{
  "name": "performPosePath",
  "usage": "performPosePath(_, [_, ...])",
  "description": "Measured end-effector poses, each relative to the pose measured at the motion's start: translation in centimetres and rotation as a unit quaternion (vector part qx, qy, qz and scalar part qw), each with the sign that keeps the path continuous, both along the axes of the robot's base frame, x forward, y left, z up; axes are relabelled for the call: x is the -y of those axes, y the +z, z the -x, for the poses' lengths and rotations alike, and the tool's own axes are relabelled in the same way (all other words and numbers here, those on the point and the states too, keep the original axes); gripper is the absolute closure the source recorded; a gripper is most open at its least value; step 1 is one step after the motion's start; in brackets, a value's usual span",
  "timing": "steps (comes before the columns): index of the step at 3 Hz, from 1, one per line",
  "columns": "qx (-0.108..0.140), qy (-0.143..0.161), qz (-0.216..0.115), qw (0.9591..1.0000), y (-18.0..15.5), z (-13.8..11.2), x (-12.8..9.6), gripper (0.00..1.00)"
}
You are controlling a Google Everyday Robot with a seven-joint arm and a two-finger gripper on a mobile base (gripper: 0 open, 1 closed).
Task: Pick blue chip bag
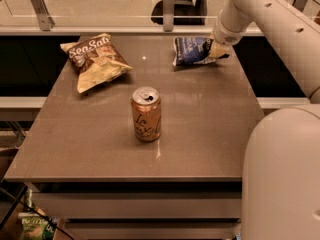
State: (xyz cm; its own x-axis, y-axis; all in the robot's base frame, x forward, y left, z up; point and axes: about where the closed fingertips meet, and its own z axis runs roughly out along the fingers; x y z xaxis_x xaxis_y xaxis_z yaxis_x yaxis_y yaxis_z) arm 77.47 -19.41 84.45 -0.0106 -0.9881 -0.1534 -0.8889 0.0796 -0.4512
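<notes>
Far right, the gripper meets the blue chip bag at its right end; whether it grips cannot be told. An opened soda can stands mid-table.

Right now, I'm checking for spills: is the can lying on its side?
No, the can stands upright on the table, while the gripper is at the blue chip bag's right end.

The gripper, at the right end of the blue chip bag, hides that end
</notes>
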Motion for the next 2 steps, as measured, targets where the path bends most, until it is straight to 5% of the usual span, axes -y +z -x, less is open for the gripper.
performPosePath(2, [0.004, 0.036, -0.012, 0.9993, 2.2, 0.3, -2.2, 1.00])
